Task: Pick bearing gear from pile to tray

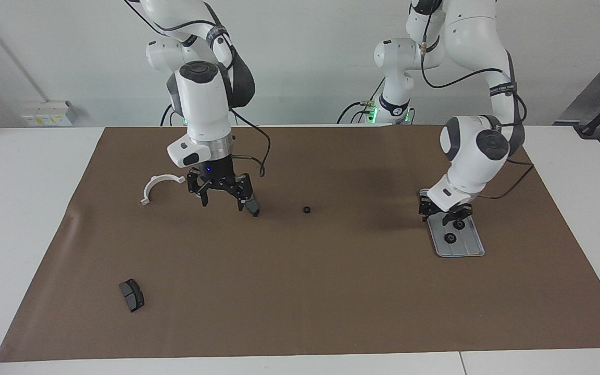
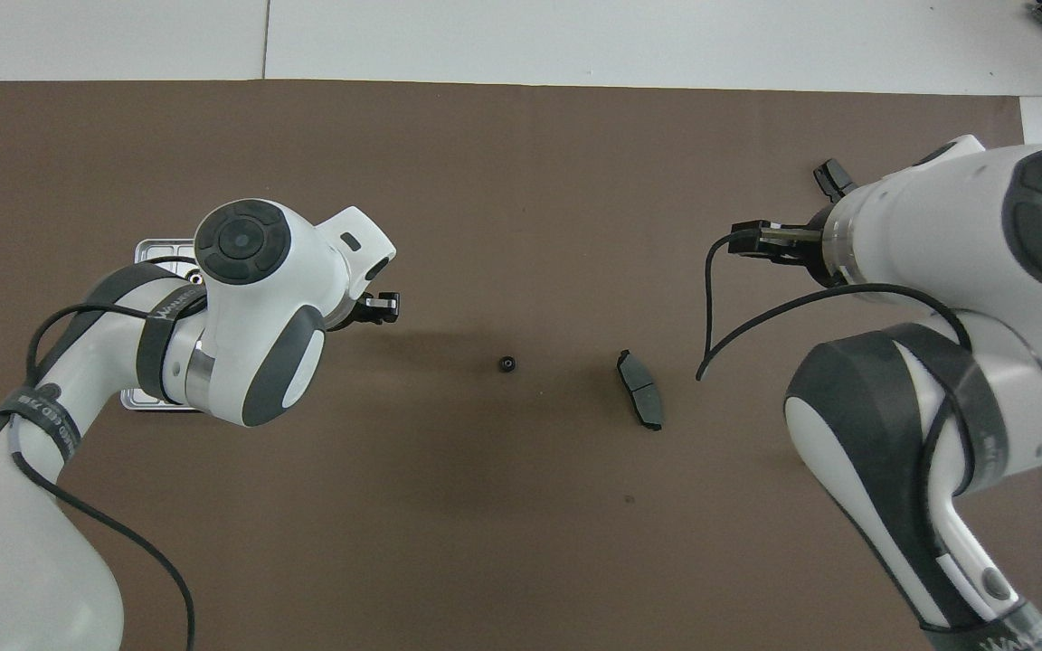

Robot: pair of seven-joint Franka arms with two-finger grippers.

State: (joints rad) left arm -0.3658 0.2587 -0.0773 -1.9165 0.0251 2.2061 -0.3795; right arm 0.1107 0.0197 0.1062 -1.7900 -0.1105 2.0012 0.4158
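Toward the left arm's end of the brown mat (image 1: 331, 291), I see the tray (image 1: 469, 249) holding two small black gears (image 1: 449, 238) — my left gripper (image 1: 444, 213) hangs past the tray, between it and the loose gear, and whether its fingers are parted I cannot tell. Near the mat's middle one gear (image 1: 306, 210) lies alone, with a dark brake-pad piece (image 1: 251, 207) beside it. My right gripper (image 1: 221, 198) hovers there with its jaws wide and empty, between that pad and the white half-ring bracket (image 1: 160, 187) — a second pad (image 1: 132, 295) sits near the mat's corner at the right arm's end.

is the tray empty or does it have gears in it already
Not empty. The facing view shows two small black gears lying in the tray. A third gear lies loose on the brown mat.
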